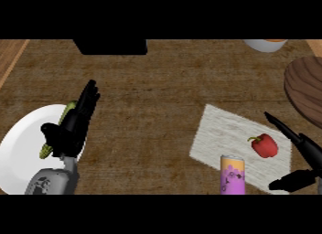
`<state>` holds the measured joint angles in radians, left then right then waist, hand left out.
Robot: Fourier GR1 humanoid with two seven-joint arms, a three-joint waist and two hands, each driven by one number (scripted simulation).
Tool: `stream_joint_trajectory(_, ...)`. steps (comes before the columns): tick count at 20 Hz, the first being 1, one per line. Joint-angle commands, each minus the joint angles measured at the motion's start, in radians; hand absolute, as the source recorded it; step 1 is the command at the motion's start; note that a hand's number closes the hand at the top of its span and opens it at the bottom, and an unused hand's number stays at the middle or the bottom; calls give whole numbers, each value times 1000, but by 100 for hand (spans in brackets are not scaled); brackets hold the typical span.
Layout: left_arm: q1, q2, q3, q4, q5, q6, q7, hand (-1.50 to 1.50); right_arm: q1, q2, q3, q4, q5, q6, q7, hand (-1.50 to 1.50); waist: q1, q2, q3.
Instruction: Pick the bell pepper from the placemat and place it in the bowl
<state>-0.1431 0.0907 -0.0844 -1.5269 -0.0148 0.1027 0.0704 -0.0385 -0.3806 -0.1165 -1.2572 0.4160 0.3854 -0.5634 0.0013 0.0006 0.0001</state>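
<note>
One red bell pepper lies on the pale placemat, toward its right side, on a brown, coarse-textured counter. Just right of the placemat the right hand is spread, fingers straight and thumb apart. Well left of the placemat, the left hand hangs open over a white plate. Beyond the placemat's right corner sits a wooden bowl.

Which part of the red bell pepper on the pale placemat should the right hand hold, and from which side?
Probably round the wide body of the red bell pepper, not its thin green stem, which points left in the view. Come from the right and above: the open black right hand is there.
</note>
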Motion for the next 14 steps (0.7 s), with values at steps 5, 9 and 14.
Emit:
stream_joint_trajectory(5,-17,15,27,-37,2,-28,53,0,-122,-12,10,184,144,-117,-28,-150,3,0,0)
stream_joint_trajectory(9,10,-34,-10,-45,-54,17,28,0,-88,43,51,245,176,-149,-90,-150,0,-1,0)
stream_joint_trajectory(14,30,1,31,-54,11,-49,33,0,-113,13,122,260,290,-237,-225,150,6,0,0)
